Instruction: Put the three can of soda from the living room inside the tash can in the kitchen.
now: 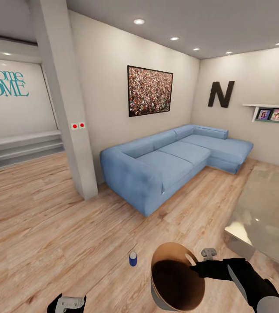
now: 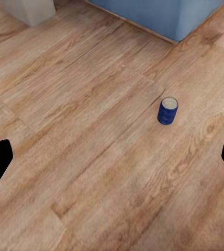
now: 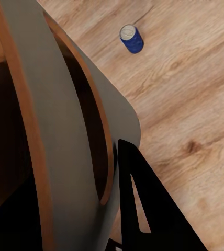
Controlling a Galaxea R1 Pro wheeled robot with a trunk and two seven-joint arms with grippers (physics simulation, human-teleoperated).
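Note:
A dark blue soda can (image 1: 133,258) with a silvery top stands upright on the pale wood floor, in front of the sofa; it shows too as the can (image 2: 167,111) in the left wrist view and the can (image 3: 131,39) in the right wrist view. The grey trash can (image 1: 177,278) with tan-brown rim hangs tilted just right of it, my right gripper (image 1: 195,266) shut on its rim. One black finger (image 3: 143,209) lies against the bin's grey wall (image 3: 65,130). My left gripper (image 1: 68,303) is open and empty, low and left of the can. The two orange cans are out of view.
A light blue corner sofa (image 1: 174,158) stands ahead against the wall with a large black N (image 1: 220,93). A grey low table (image 1: 265,213) is at the right, close to my right arm. A white pillar (image 1: 70,130) rises at the left, with open plank floor around it.

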